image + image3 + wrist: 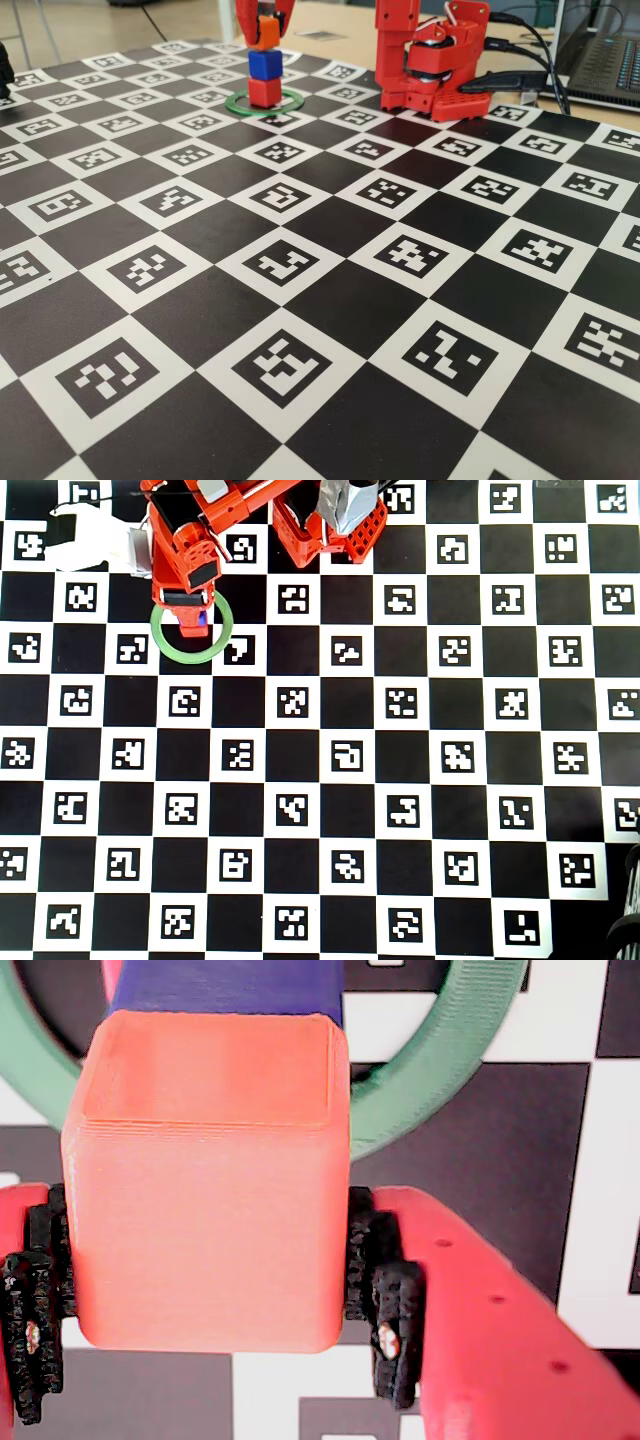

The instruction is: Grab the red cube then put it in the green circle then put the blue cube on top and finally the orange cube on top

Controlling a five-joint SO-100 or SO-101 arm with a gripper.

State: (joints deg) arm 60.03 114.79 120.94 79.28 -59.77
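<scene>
Capping the stack: your red two-finger gripper [205,1290] clamps the bright orange plastic cube [205,1175].
You hold it over the royal blue cube [265,64], stacked on the deep red cube [265,92] inside the thin green ring [238,105], so it lands square.

Arm [432,62]: red printed plastic, black cables behind; gripper [205,1290]: red fingers with small holes, black ribbed pads [395,1305].

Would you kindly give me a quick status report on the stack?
Pincer shut on orange cube, above the stack. Blue cube on red cube, inside green circle. Whether orange touches blue: cannot tell. Nothing in the way.
</scene>
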